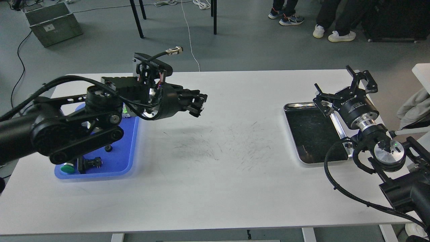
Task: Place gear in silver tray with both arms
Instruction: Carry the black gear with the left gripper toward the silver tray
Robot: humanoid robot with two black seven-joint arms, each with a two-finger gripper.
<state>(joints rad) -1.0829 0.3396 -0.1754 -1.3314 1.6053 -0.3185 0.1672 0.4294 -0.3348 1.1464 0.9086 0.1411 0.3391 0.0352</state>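
Note:
A small black gear (108, 148) lies in the blue plastic tray (125, 158) at the table's left. My left gripper (198, 104) is held above the table, well to the right of the blue tray and left of centre. Its fingers look closed together, and I cannot tell whether anything small is between them. The silver tray (302, 105) lies at the right with a dark, empty bottom. My right gripper (342, 86) is open and empty over the tray's far right rim.
The blue tray also holds a green push button (68, 168) and a black switch part (94, 162); my left arm hides other parts. White cloth (415, 106) lies at the right edge. People's feet (336, 35) and table legs stand beyond the table.

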